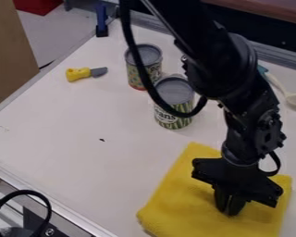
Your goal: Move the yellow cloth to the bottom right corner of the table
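White table (64, 152), cans (175, 91) beyond yellow cloth (175, 203)

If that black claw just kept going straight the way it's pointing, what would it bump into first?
Most likely the yellow cloth. The gripper points down at it, its tips right over or already against it; the picture doesn't settle which. Beneath the cloth would come the white table.

The letters "eans" stand on the green-striped label (182, 121) wrapped around the nearer can (175, 90), below its grey top, perhaps with another letter just ahead of them.
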Controlling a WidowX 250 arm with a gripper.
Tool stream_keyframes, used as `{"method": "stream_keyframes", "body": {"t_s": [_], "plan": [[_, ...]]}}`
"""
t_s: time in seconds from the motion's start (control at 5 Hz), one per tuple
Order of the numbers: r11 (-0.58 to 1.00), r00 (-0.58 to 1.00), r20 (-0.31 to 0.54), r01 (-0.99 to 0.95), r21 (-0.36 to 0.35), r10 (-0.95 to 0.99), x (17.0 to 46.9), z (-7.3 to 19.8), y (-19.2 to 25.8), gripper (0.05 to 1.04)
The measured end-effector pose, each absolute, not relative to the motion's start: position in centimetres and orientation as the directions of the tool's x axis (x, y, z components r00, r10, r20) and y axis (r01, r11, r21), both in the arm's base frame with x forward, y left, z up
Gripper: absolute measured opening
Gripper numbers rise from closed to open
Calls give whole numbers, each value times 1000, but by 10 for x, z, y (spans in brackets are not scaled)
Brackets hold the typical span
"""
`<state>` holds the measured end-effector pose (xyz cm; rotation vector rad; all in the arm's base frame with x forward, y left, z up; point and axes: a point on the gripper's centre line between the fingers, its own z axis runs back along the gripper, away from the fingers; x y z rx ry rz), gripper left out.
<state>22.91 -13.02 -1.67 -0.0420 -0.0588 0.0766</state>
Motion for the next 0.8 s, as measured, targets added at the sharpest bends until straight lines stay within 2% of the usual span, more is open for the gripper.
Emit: {"method": "stream_keyframes", "body": {"t_s": [0.2, 0.4, 0.6, 0.8], "plan": [[993, 994, 36, -101, -56, 103, 236, -4, -123, 456], [987, 991, 23, -132, -89, 135, 245, 14, -123, 752], [980, 988, 21, -152, -127, 156, 250, 35, -120, 987], [977, 985, 9, -168, -130, 170, 256, 47, -103, 1000]]}}
